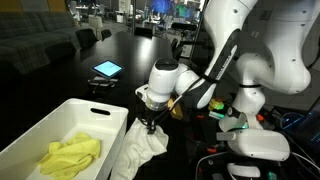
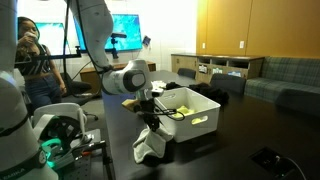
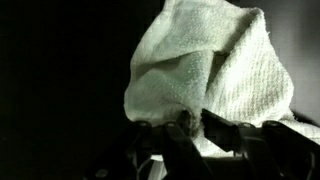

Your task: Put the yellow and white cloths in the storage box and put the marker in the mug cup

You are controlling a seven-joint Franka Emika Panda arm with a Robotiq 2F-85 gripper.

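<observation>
My gripper (image 1: 152, 124) is shut on the white cloth (image 1: 143, 152), which hangs from the fingers just outside the near corner of the white storage box (image 1: 40, 128). In an exterior view the cloth (image 2: 152, 147) dangles below the gripper (image 2: 150, 122) beside the box (image 2: 200, 125). In the wrist view the white cloth (image 3: 215, 70) fills part of the frame, pinched between the fingertips (image 3: 190, 128). The yellow cloth (image 1: 72, 155) lies inside the box. No marker or mug shows.
A dark table (image 1: 60, 75) holds the box and a lit tablet (image 1: 106, 69). A white robot base with cables (image 1: 255, 140) stands near the table edge. A person (image 2: 35, 60) stands in the background, with a sofa (image 2: 290, 75) farther back.
</observation>
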